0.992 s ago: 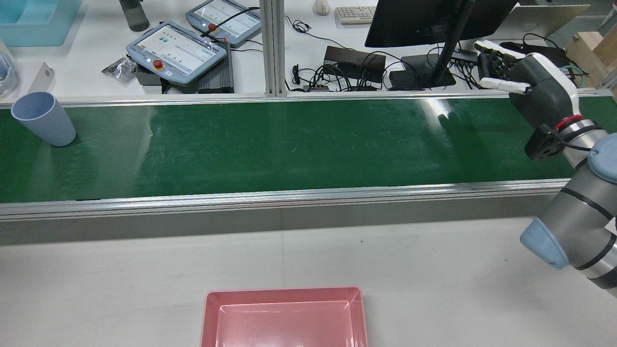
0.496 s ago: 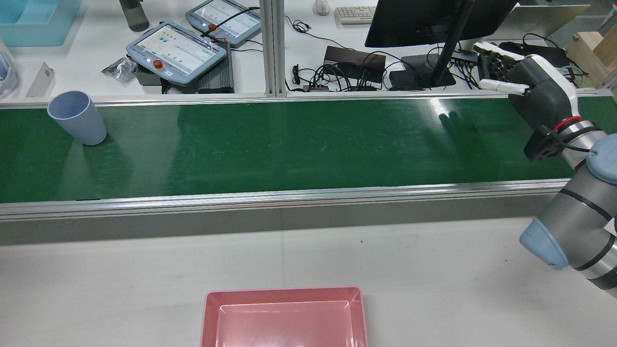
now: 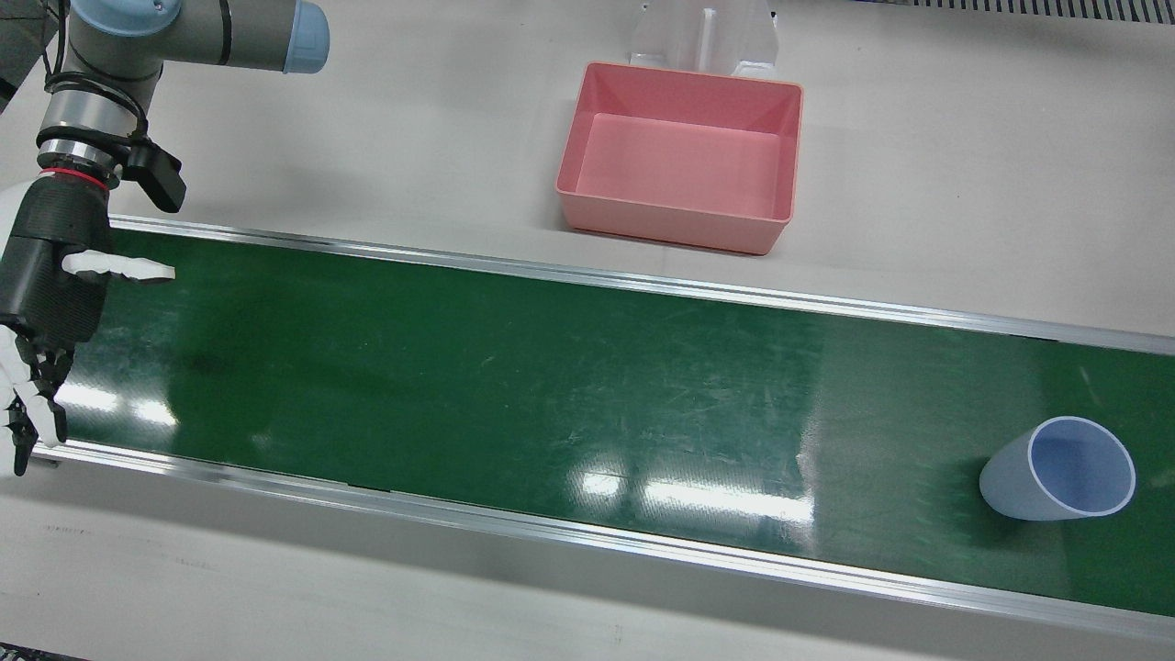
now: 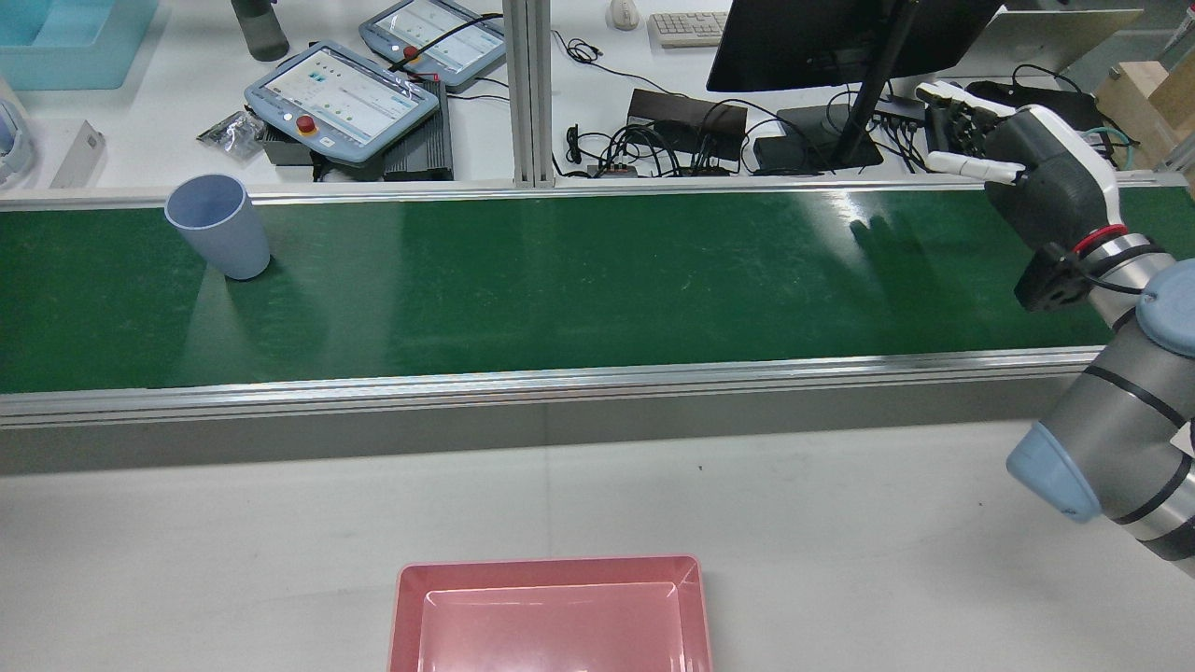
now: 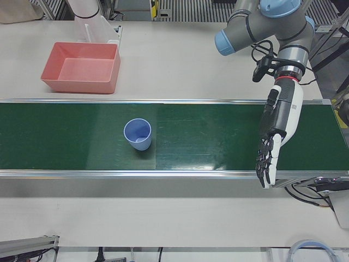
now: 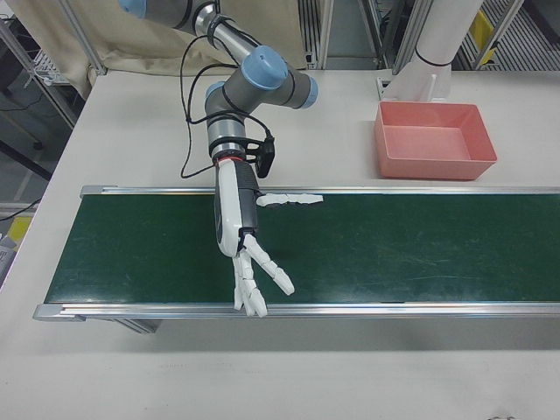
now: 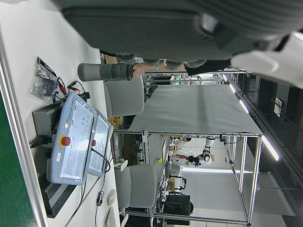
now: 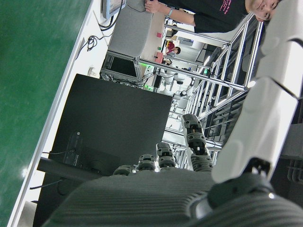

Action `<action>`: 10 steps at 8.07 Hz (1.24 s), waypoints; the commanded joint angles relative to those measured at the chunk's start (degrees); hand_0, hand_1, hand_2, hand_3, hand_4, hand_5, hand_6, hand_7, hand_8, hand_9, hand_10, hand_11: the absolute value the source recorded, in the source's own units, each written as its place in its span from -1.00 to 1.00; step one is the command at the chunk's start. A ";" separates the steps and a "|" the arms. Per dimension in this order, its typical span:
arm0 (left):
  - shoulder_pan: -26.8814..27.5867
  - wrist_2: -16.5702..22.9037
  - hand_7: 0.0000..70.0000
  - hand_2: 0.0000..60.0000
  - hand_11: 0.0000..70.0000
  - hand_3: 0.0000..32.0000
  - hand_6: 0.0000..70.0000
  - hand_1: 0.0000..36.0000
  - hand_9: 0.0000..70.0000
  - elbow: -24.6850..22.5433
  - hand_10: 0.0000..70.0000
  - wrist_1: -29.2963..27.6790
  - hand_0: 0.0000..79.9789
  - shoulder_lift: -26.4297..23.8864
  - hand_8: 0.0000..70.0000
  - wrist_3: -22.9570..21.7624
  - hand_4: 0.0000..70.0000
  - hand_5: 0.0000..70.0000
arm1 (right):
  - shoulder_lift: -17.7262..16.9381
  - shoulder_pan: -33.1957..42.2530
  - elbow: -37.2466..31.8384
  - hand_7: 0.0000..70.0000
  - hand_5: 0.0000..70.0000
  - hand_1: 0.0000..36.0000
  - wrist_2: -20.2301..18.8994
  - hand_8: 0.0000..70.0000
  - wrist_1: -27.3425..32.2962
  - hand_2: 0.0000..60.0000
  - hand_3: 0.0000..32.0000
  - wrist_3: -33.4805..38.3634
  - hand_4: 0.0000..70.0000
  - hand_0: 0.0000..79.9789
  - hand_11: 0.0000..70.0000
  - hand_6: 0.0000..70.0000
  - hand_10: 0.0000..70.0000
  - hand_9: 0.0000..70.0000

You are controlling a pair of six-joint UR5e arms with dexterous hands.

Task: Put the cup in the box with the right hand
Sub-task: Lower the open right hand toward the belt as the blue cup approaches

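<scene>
A pale blue cup [image 4: 219, 229] stands upright, mouth up, on the green conveyor belt [image 4: 597, 280], at the belt's left part in the rear view; it also shows as the cup [image 3: 1056, 482] and the cup [image 5: 138, 134]. The pink box [image 4: 551, 569] sits on the white table on the robot's side of the belt, seen too as the box [image 3: 679, 220] and the box [image 6: 433, 166]. My right hand [image 4: 1036, 177] hovers open over the belt's other end, far from the cup, fingers spread [image 6: 241, 227]. My left hand [image 5: 278, 125] hangs open over the belt, beyond the cup.
Past the belt's far rail a desk holds two teach pendants [image 4: 341, 98], a monitor [image 4: 840, 37] and tangled cables [image 4: 653, 145]. A white pedestal [image 3: 702, 37] stands behind the box. A seated person [image 8: 203, 12] shows in the right hand view.
The cup has travelled along the belt toward the right hand, rightward in the rear view. The right hand has barely shifted and stays open.
</scene>
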 commanded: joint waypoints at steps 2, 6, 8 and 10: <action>0.00 0.00 -1.00 -1.00 -1.00 -1.00 -1.00 -1.00 -1.00 0.00 -1.00 0.00 -1.00 0.00 -1.00 0.00 -1.00 -1.00 | -0.02 -0.14 0.03 -0.61 -0.90 -0.25 0.00 -0.93 0.05 -0.71 -1.00 0.03 -0.85 0.16 -0.97 -0.87 -1.00 -0.80; 0.00 0.00 -1.00 -1.00 -1.00 -1.00 -1.00 -1.00 -1.00 0.00 -1.00 0.00 -1.00 0.00 -1.00 0.00 -1.00 -1.00 | -0.02 -0.67 -0.05 -0.60 -0.90 -0.25 0.09 -0.93 0.05 -0.70 -1.00 0.03 -0.85 0.16 -0.97 -0.87 -1.00 -0.80; 0.00 0.00 -1.00 -1.00 -1.00 -1.00 -1.00 -1.00 -1.00 0.00 -1.00 0.00 -1.00 0.00 -1.00 0.00 -1.00 -1.00 | -0.02 -1.55 -0.66 -0.59 -0.90 -0.24 0.18 -0.93 0.14 -0.68 -1.00 0.11 -0.84 0.16 -0.97 -0.87 -1.00 -0.80; -0.09 0.00 -1.00 -1.00 -1.00 -1.00 -1.00 -1.00 -1.00 0.00 -1.00 0.00 -1.00 0.00 -1.00 0.00 -1.00 -1.00 | 0.15 -1.55 -0.76 -0.60 -0.90 -0.25 0.26 -0.93 0.32 -0.69 -1.00 0.81 -0.85 0.16 -0.97 -0.87 -1.00 -0.80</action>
